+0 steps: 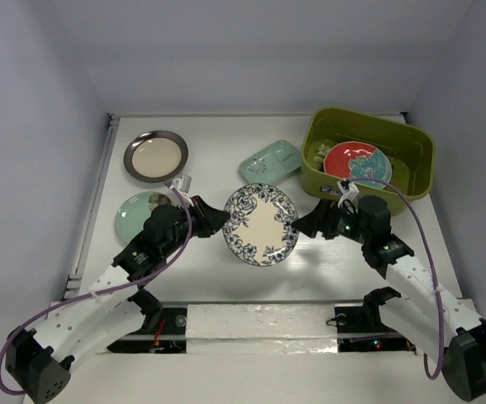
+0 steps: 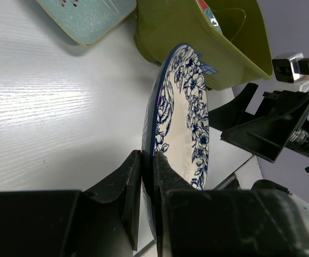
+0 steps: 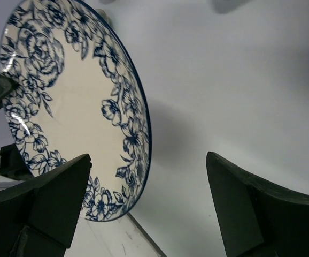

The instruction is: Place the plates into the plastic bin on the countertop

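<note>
**Blue-floral plate (image 1: 260,225) and its surroundings.** The plate sits face up over the middle of the counter (image 1: 218,139), between the two arms, and casts a shadow on the white surface beside it. It is outside the bin (image 1: 419,151).

The left end effector (image 1: 220,220) holds the plate by its left rim. In the left wrist view the fingers (image 2: 128,182) are pinched narrowly, one on each face of the rim, and the floral border (image 2: 189,101) runs away from them toward the bin.

The right end effector (image 1: 308,223) stands just beside the plate's right rim with its jaws spread wide. In the right wrist view its two fingers (image 3: 58,198) are well apart, with the plate's edge (image 3: 138,134) just above and between their tips. Nothing is clamped. Whether the nearer finger touches the plate cannot be told.

The bin stands at the far right corner of the counter, behind the right end effector. A red-and-teal plate (image 1: 356,162) lies inside it. Something else at its left end is too unclear to identify.

A mint divided dish (image 1: 270,162) lies just left of the bin and behind the floral plate, apart from both. A metal-rimmed cream plate (image 1: 155,156) lies at the far left. A mint round plate (image 1: 129,217) lies nearer on the left, partly covered by the left arm. A metal rail (image 1: 92,202) runs along the counter's left edge.
</note>
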Controlling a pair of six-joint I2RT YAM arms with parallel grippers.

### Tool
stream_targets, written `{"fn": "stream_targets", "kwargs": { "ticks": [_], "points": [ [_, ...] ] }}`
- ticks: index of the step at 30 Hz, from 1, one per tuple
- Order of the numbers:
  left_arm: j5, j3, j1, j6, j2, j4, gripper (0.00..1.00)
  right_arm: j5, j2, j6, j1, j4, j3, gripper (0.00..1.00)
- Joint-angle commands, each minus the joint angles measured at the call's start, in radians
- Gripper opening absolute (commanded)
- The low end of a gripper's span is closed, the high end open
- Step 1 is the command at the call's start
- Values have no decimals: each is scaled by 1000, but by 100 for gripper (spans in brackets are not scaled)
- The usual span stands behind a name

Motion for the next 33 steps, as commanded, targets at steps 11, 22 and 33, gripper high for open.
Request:
{"fn": "stream_targets", "kwargs": {
  "ticks": [11,22,33],
  "points": [
    [120,147,11,-60,-64,172,0,-101,209,114,54,424,-29,75],
    [-8,237,11,54,-115,-36,54,26,71,209,54,377,71,0],
    [-255,259,11,157,-283,-272,78,173,128,200,-285,181,433,0]
  ]
}}
